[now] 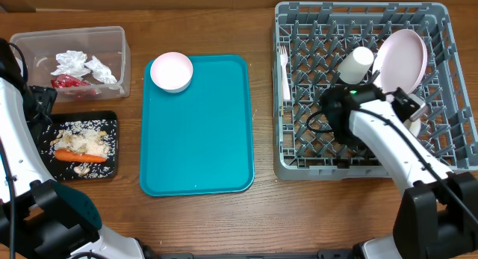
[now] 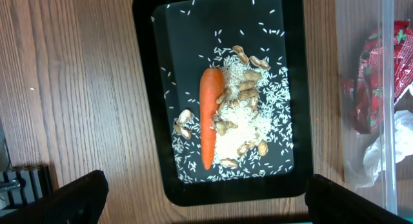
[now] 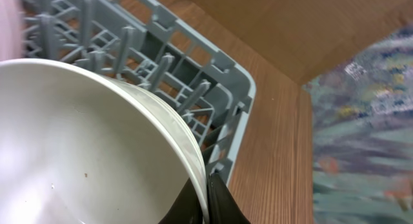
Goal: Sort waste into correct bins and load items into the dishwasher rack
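Loading the rack (image 1: 358,7) at the table's right edge. Clamped with the right pincer (image 3: 206,201) on the rim of a white bowl (image 3: 84,140) among the pegs. Next, likely: settle, release, lift clear. Hovering with the left pincer (image 2: 206,201) spread wide over the black tray (image 2: 145,88).

In the left wrist view, the left gripper (image 2: 217,201) shows only as two dark fingertips (image 2: 76,197) cut by the bottom edge. The clear tub (image 2: 387,30) runs off the right side with part of the red wrapper (image 2: 371,82) and the napkin (image 2: 387,153).

In the right wrist view, the bowl (image 3: 84,153) is cut at left and bottom, and the right gripper (image 3: 206,208) is a dark sliver. The plate (image 3: 6,17) is a pale blur, and the patterned surface (image 3: 361,133) is too blurred to identify.

Overhead, the right arm (image 1: 381,136) hides part of that gripper and nearly all of the bowl.
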`<state>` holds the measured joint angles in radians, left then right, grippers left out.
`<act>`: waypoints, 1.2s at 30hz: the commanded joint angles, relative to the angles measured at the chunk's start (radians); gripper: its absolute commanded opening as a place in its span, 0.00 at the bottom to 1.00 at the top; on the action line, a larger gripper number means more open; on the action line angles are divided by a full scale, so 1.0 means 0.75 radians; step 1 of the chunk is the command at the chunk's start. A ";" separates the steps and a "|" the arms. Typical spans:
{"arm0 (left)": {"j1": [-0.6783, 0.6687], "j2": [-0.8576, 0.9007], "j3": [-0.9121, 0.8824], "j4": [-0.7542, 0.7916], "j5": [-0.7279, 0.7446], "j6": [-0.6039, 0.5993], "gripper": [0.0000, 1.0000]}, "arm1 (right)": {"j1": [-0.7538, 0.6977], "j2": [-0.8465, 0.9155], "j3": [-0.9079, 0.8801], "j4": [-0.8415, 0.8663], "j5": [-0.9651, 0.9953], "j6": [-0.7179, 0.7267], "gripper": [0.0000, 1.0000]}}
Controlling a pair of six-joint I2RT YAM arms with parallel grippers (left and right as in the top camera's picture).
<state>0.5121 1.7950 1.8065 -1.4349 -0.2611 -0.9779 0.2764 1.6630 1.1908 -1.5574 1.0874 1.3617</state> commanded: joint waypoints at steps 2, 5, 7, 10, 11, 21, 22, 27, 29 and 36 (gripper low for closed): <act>-0.006 -0.022 -0.006 0.001 0.000 -0.028 1.00 | 0.161 -0.033 0.006 -0.005 0.002 0.031 0.04; -0.006 -0.022 -0.006 0.001 0.000 -0.028 1.00 | 0.269 -0.033 0.040 0.010 -0.014 0.031 0.04; -0.006 -0.022 -0.006 0.001 0.000 -0.028 1.00 | 0.333 -0.033 0.074 0.039 -0.051 0.030 0.04; -0.006 -0.022 -0.006 0.001 0.000 -0.028 1.00 | 0.378 -0.033 0.126 0.103 -0.120 0.019 0.07; -0.006 -0.022 -0.006 0.001 0.000 -0.028 1.00 | 0.385 -0.033 0.138 0.140 -0.147 -0.010 0.07; -0.006 -0.022 -0.006 0.001 0.000 -0.028 1.00 | 0.243 -0.033 0.156 0.774 -0.610 -0.774 0.08; -0.006 -0.022 -0.006 0.001 0.000 -0.028 1.00 | 0.218 -0.033 0.156 0.786 -0.633 -0.780 0.08; -0.006 -0.022 -0.006 0.001 0.000 -0.028 1.00 | 0.064 -0.033 0.156 0.779 -0.709 -0.849 0.14; -0.006 -0.022 -0.006 0.001 0.000 -0.028 1.00 | 0.011 -0.033 0.157 0.779 -0.754 -0.914 0.19; -0.006 -0.022 -0.006 0.001 0.000 -0.028 1.00 | -0.045 -0.034 0.204 0.732 -0.849 -1.089 0.43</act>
<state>0.5121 1.7950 1.8065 -1.4349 -0.2611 -0.9779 0.2390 1.6630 1.2903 -0.9920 0.4999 0.6357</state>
